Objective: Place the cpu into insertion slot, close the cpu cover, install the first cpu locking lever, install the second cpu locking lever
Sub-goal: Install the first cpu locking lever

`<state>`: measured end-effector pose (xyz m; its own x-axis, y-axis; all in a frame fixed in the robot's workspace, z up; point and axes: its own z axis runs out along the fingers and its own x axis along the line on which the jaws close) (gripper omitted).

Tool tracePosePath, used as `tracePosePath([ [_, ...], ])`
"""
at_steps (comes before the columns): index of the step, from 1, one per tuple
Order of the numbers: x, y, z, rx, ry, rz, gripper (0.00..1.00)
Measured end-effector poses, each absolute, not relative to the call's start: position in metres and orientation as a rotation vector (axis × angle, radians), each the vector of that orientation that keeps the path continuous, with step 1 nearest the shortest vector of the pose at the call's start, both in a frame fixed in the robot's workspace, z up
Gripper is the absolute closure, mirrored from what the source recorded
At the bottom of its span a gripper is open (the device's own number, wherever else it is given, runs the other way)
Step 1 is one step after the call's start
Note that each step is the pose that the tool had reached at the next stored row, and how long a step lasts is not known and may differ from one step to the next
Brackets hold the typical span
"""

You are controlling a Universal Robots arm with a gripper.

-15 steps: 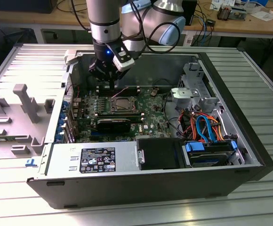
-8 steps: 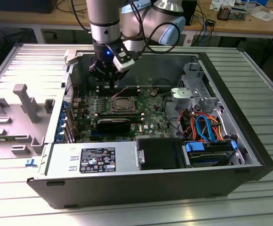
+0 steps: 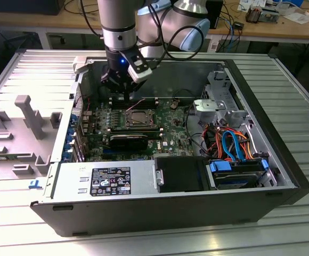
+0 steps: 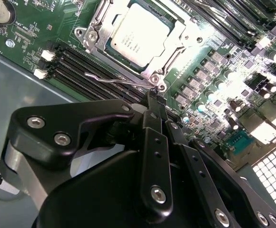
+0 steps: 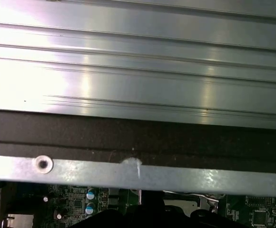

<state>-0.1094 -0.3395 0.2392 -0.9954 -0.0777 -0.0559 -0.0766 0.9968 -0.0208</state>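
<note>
A big computer case (image 3: 282, 160) lies open on a ribbed metal table (image 3: 293, 224), and the robot arm (image 3: 120, 26) reaches down into it from the top of the exterior view. The gripper (image 3: 120, 92) hangs just above the green board (image 3: 170, 128), near the upper middle of that frame. In the second wrist view the gripper (image 4: 156, 96) fills the lower half of the frame, and its two black fingers (image 4: 154, 156) are pressed close together, with their tips coming to one thin point. That point sits right beside a corner of the insertion slot (image 4: 94, 29), next to a small screw and the bent end of a thin wire locking lever (image 4: 110, 80). The lever lies across the long black memory slots (image 4: 76, 61); I cannot tell if the tips touch it. The cpu (image 4: 133, 35) is already lying flat in the slot, in the upper middle of the second wrist view, with its shiny grey top facing up. The cpu cover (image 4: 188, 35) lies down around the chip like a silver frame. In the exterior view the cpu (image 3: 139, 118) shows as a small pale square in the middle of the board, just below the gripper. In the first wrist view the grey edge of the case (image 5: 176, 175) runs across the frame, with a bit of green board (image 5: 71, 202) under it.
</note>
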Motion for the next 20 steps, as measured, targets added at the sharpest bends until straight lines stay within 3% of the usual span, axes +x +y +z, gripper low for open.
tracePosePath([
  [20, -0.106, -0.339, 0.224, -0.123, 3.082, -0.029, 0.89],
])
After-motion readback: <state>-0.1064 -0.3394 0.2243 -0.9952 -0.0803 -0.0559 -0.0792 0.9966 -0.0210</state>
